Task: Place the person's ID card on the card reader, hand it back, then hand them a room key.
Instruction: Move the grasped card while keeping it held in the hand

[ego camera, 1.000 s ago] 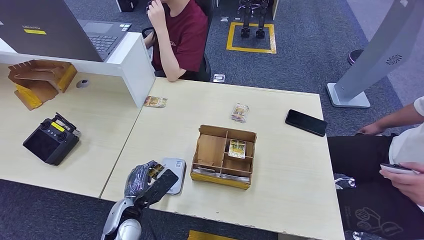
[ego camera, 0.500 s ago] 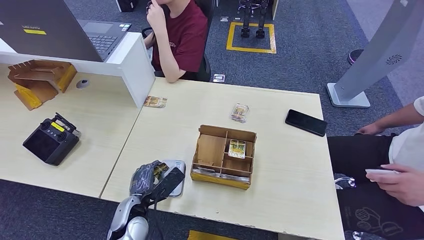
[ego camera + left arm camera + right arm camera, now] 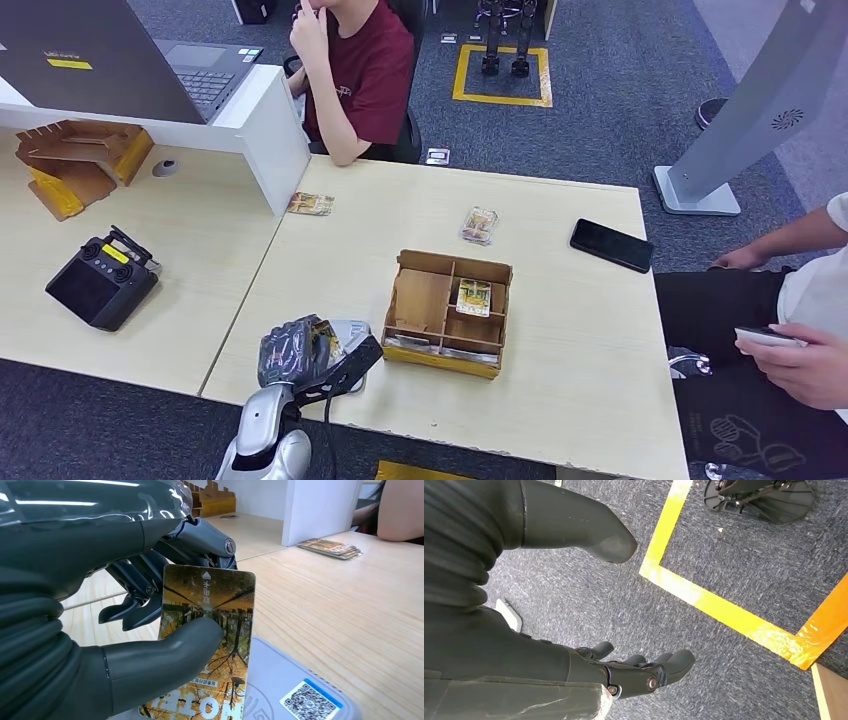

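Observation:
My left hand holds a yellow-brown ID card between thumb and fingers, just over the grey card reader at the table's near edge. In the left wrist view the card stands upright above the reader, which bears a QR sticker. A cardboard tray with compartments holds a room key card. My right hand hangs over the floor with fingers apart and nothing in it.
A stack of cards lies by the white divider, a wrapped card and a black phone further right. A controller sits on the left desk. One person sits behind, another at right.
My left hand has carried the card to the right, over the reader. The person at right has shifted the hand holding a phone slightly.

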Action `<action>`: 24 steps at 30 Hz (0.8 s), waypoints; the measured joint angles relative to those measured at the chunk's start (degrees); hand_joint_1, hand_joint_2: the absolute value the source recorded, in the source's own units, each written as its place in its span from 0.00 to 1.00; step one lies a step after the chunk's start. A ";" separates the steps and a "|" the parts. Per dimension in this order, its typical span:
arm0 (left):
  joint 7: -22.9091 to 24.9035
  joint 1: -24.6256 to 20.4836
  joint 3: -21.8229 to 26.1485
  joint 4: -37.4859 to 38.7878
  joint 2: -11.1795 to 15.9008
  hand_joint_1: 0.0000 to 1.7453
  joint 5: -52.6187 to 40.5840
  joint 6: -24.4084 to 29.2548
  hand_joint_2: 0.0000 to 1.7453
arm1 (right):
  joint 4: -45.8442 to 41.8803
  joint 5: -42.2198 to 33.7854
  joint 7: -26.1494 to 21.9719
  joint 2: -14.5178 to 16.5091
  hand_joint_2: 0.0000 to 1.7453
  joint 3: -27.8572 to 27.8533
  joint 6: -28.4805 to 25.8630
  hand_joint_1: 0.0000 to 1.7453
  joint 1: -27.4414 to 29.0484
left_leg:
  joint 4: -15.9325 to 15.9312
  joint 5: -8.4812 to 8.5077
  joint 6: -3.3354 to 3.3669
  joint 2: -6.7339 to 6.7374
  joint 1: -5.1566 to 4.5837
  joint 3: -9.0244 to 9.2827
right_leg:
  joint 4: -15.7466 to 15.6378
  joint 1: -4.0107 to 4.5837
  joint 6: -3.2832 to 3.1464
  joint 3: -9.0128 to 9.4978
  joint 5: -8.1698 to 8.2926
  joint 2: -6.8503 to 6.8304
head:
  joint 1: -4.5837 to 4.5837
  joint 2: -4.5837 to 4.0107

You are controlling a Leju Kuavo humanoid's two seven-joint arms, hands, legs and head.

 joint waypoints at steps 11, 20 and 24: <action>-4.15 -0.25 1.48 1.16 -0.45 1.00 2.41 0.83 1.00 | -0.09 0.56 -0.31 0.14 1.00 -0.05 0.05 0.00 -0.01 | 0.00 0.00 0.00 0.00 0.00 0.00 | 0.00 0.00 0.00 0.01 0.00 0.00 | -0.01 0.00; -23.75 0.67 2.81 -7.54 -1.01 1.00 31.38 0.31 1.00 | -0.15 2.73 -0.59 0.16 1.00 -1.45 0.05 0.00 0.02 | 0.00 0.01 0.00 0.01 0.00 -0.01 | 0.00 0.01 0.00 -0.03 0.00 0.02 | -0.02 0.00; -25.55 0.52 2.79 -14.86 -0.86 1.00 33.58 1.84 1.00 | -0.15 3.88 -0.56 0.16 1.00 -1.51 0.28 0.00 0.00 | 0.00 0.01 0.00 0.01 0.01 -0.03 | 0.00 0.01 0.00 -0.04 0.00 0.02 | -0.02 0.00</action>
